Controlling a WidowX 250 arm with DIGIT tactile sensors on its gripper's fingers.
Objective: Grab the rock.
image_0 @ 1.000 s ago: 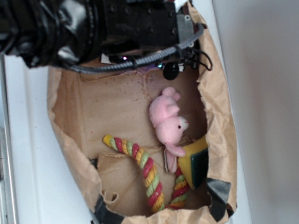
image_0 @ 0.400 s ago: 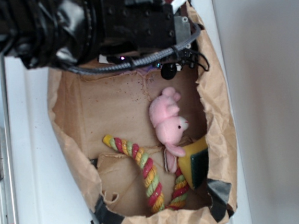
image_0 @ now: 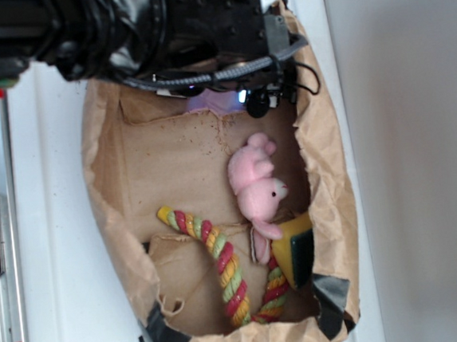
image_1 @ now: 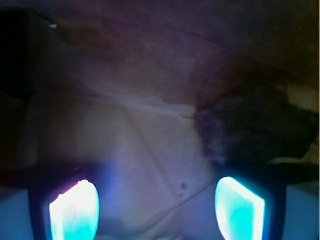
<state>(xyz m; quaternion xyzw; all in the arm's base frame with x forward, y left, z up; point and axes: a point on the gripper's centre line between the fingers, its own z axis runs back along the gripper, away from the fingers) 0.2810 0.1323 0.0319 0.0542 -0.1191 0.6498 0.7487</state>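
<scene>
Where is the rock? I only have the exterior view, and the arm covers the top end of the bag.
Observer: The wrist view shows the rock lying on the brown paper, ahead of the gripper and off toward the right of that image.
Operator: Is it between the fingers?
Observer: No. The jaws stand open with only bare paper between them; the rock sits just beyond the image-right fingertip.

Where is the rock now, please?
In the wrist view the rock lies right of centre on the brown paper, just above the right finger.
</scene>
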